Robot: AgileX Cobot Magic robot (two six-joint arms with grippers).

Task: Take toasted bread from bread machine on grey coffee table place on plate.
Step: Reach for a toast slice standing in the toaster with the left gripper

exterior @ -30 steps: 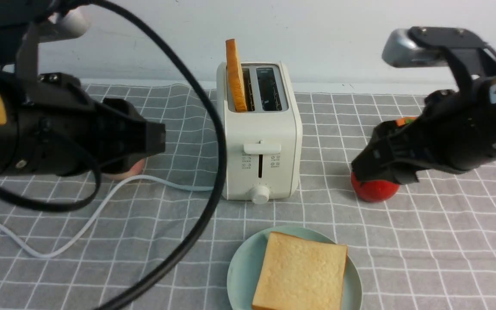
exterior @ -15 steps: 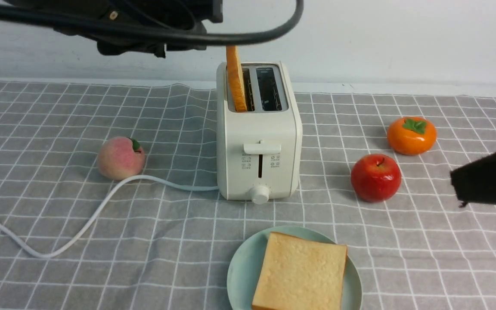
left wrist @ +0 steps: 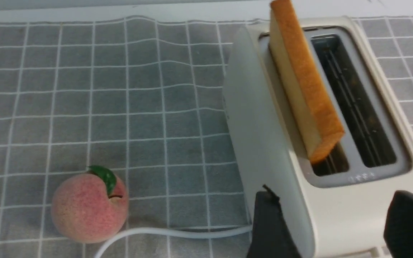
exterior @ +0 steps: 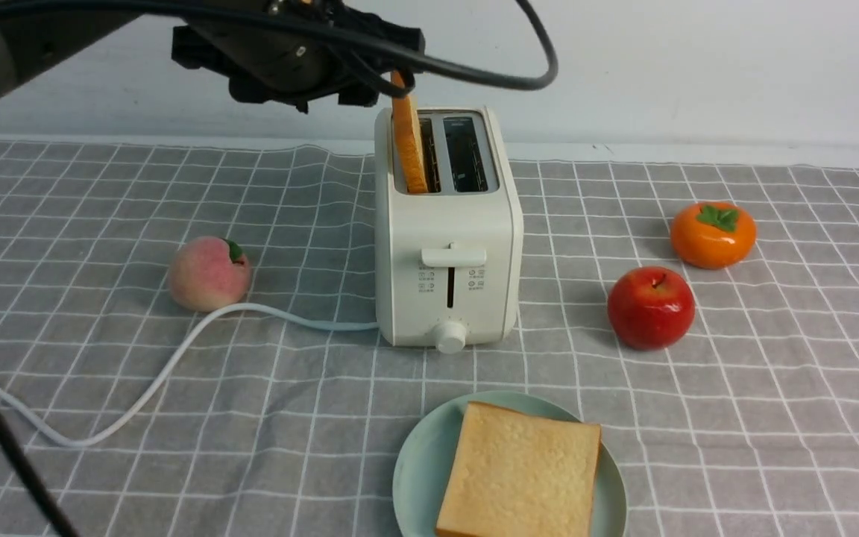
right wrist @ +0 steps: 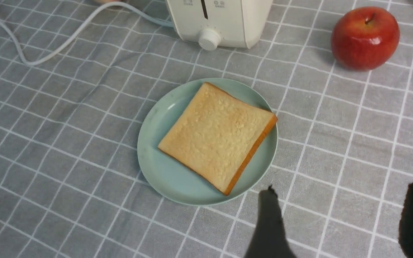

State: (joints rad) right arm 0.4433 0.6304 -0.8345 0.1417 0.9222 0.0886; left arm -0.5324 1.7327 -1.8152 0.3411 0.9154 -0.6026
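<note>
1 slice of toasted bread [exterior: 520, 471] lies flat on the plate [exterior: 418, 462], which sits on the counter [exterior: 101, 186] just in front of the bread machine [exterior: 448, 246]. The 2nd slice [exterior: 408, 142] stands on edge in the machine's left slot, its upper part poking out. Your left fingers [left wrist: 271, 225] hang apart above the machine, gripping nothing. From the front, that arm's head is just beside the slice's top, and you cannot tell whether they touch. Your right fingers [right wrist: 269, 229] are apart too and empty, over the counter near the plate's rim. A peach [exterior: 208, 273] rests left of the machine beside its white cord [exterior: 139, 388]. An apple [exterior: 651, 307] and a persimmon [exterior: 713, 235] sit to its right.
</note>
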